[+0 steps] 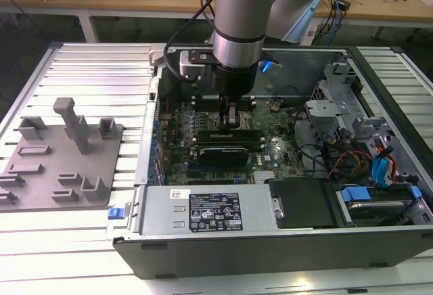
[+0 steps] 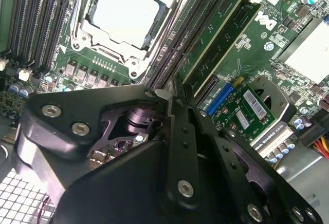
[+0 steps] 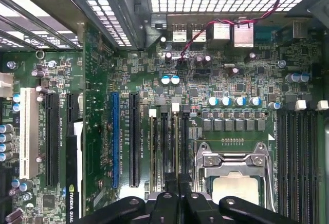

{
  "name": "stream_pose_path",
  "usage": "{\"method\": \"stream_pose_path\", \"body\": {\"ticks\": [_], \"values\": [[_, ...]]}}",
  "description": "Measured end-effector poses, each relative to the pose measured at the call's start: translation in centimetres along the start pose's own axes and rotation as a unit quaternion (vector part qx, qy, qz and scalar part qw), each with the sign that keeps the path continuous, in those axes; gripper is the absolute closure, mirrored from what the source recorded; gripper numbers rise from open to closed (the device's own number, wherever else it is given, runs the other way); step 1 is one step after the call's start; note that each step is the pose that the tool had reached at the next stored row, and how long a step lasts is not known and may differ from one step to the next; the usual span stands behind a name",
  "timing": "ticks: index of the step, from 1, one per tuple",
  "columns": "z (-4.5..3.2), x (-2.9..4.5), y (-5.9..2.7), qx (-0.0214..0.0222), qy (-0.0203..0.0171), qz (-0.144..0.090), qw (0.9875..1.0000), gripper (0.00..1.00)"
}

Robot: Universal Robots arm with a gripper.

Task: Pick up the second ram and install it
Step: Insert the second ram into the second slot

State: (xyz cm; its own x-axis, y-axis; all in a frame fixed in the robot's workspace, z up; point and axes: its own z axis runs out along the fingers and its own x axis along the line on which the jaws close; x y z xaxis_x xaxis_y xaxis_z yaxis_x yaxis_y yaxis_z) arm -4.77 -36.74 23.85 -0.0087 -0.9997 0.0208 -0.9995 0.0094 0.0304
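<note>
The black two-fingered gripper (image 1: 233, 119) hangs low inside the open dark computer case (image 1: 270, 247), over the memory slots of the large green motherboard (image 3: 154, 75). In the second wrist view a long thin green circuit-board stick (image 2: 213, 31) stands upright in a slot just beside the gripper's tip; I take it for the second ram (a similar strip lies next to it, so I am not sure). The claw is clenched, with nothing in it. The grey plastic slotted tray (image 1: 40, 173) carries no green stick. I judge this to be the installing step. Seating calls for straight downward pressure along the slot.
</note>
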Motion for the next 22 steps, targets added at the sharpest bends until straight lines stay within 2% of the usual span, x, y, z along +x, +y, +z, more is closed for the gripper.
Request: {"method": "stream_pose_path", "body": {"ticks": [14,22], "values": [[0.24,-0.06,0.03,0.0004,-0.0009,0.003,1.0000,0.91],[0.69,-0.07,0.08,0.0018,-0.0009,0.003,1.0000,0.91]]}}
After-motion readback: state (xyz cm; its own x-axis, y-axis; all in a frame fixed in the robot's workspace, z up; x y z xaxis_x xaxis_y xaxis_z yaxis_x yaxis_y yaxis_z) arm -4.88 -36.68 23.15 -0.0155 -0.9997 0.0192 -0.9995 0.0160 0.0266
